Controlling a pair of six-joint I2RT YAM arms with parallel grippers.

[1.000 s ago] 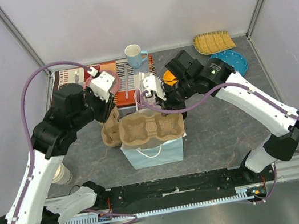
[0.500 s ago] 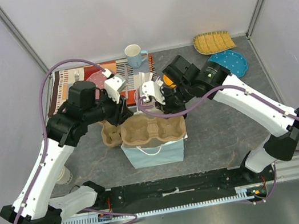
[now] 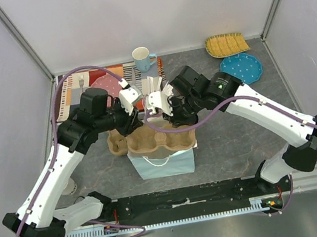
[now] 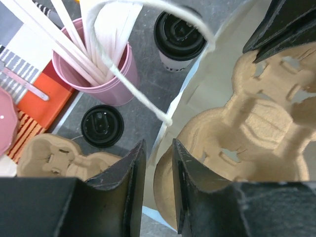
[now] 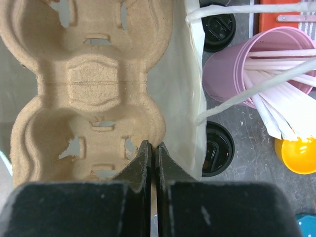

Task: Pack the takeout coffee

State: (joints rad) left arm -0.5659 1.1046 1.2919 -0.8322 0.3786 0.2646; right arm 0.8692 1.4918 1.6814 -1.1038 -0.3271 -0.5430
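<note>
**Bag steadied, coffee waiting outside it**

Grey table (image 3: 235, 132) inside white walls is carrying everything. A bag (image 3: 166, 163) is standing just toward 6 o'clock of centre with a tray (image 3: 162, 137) sitting across its mouth. A spare tray (image 3: 115, 143) is lying just beside it at 9 o'clock, and a mug (image 3: 143, 57) is sitting at 12.

Both arms are working at the bag's far rim. The right gripper (image 5: 152, 145) is closed flat, apparently pinching the tray's edge, with a brown sliver showing between its fingers. The left gripper (image 4: 159, 148) is standing slightly parted astride the bag's rim; the bag wall is running through the gap, and no pinch is showing.

The coffee (image 4: 180, 37) is standing upright on the table just beyond that rim, at 12 o'clock of the bag, beside the pink cup (image 4: 106, 81). A second lidded cup (image 4: 102, 126) is sitting near the spare tray.

By my reading, the tray is being seated and the bag steadied; nothing is packed yet. The next move is calling for one gripper to let go and take the coffee around its body below the lid. It should then carry it level over the rim into a well, clear of the handle string.

The top view is hiding both lidded cups under the arms; only the wrist views are showing them. All three views are showing the tray's wells standing empty.
</note>
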